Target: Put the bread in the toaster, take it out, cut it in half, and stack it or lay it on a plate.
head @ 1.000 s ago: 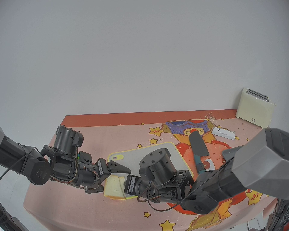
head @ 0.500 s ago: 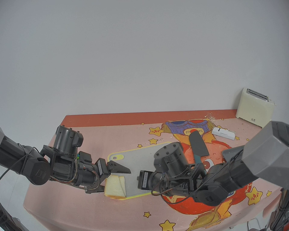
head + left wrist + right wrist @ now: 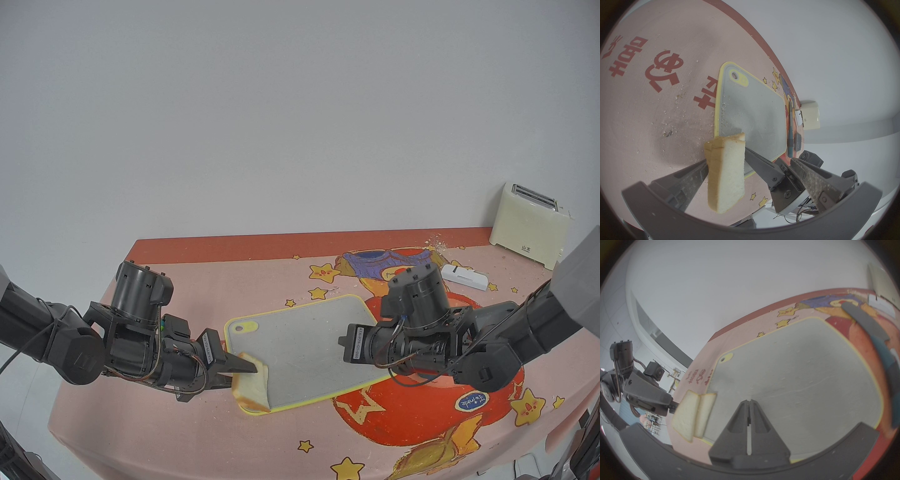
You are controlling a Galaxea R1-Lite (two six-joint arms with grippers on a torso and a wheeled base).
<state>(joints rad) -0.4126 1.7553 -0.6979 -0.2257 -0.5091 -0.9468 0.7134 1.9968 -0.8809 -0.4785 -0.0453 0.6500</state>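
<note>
Two pale bread halves (image 3: 253,389) stand on edge, pressed together, at the near left corner of the grey, yellow-rimmed cutting board (image 3: 306,331). My left gripper (image 3: 245,367) is closing on them, one finger on each side of the bread (image 3: 725,175). My right gripper (image 3: 748,404) is shut and holds nothing; it hovers over the right part of the board, well apart from the bread (image 3: 693,415). The cream toaster (image 3: 531,228) stands at the table's far right corner. A knife (image 3: 865,321) with a dark blade and a teal handle lies right of the board.
A small white box (image 3: 464,277) lies near the toaster. The pink cartoon tablecloth (image 3: 187,281) is bare at the far left, with crumbs left of the board. The board's near edge runs just under the bread.
My right arm has pulled back to the right, away from the bread and across the board. My left gripper has been closing on the bread halves.
</note>
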